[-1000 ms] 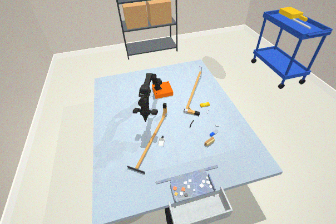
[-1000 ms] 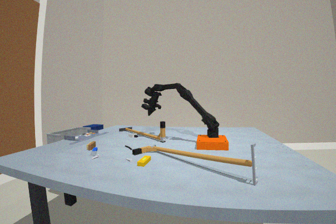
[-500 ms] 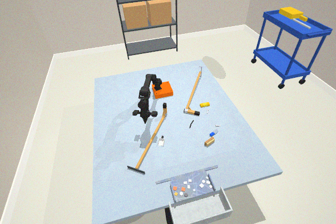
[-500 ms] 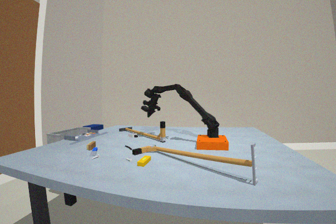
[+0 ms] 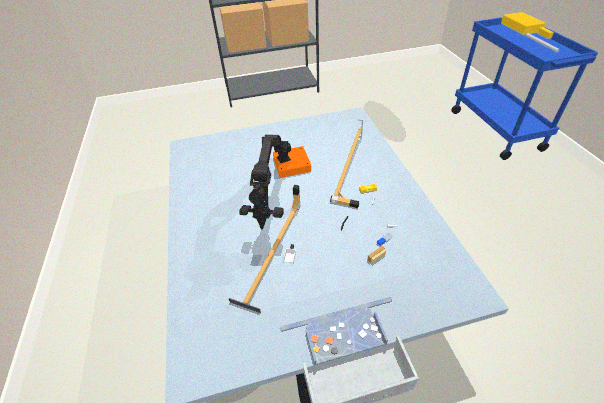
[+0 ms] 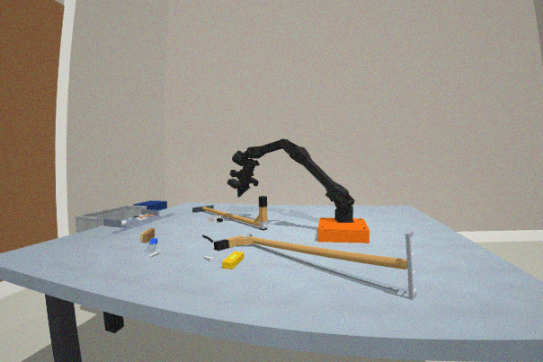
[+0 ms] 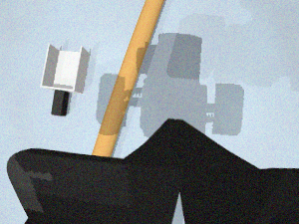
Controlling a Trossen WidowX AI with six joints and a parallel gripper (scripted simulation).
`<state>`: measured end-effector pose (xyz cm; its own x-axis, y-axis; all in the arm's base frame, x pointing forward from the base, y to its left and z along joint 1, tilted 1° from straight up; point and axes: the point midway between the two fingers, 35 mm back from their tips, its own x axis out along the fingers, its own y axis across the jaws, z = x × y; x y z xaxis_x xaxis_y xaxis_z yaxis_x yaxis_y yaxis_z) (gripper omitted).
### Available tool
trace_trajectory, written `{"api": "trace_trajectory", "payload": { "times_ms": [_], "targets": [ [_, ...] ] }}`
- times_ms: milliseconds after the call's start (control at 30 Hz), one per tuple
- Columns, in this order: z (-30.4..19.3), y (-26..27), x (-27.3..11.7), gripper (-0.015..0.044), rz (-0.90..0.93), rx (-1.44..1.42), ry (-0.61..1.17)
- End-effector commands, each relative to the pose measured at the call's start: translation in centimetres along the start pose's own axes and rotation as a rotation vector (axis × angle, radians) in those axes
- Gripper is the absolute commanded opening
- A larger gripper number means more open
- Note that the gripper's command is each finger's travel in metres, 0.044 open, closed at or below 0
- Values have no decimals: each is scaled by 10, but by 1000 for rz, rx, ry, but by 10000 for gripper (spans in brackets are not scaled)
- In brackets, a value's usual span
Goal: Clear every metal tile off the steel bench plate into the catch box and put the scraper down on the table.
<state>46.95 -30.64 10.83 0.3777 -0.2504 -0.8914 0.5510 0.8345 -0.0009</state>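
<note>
My gripper is shut and empty, pointing down above the table beside the long scraper. The long scraper's wooden shaft lies on the table, with a dark wide blade at one end and an upright black-capped grip at the other. Several white, orange and dark tiles, such as an orange tile, lie on the steel plate. The catch box adjoins the plate's far end, with no tiles visible inside.
A second long wooden tool has a metal head. A small white pan lies beside the scraper shaft. A yellow block, a wooden block and small scraps lie to the side. A rail borders the plate.
</note>
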Motion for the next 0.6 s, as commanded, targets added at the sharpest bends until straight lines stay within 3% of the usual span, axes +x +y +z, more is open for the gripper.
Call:
{"api": "trace_trajectory", "payload": {
  "times_ms": [0,567],
  "targets": [
    [-6,0,14,0,2,-5,8],
    [-25,0,54,0,2,-6,16]
  ]
}}
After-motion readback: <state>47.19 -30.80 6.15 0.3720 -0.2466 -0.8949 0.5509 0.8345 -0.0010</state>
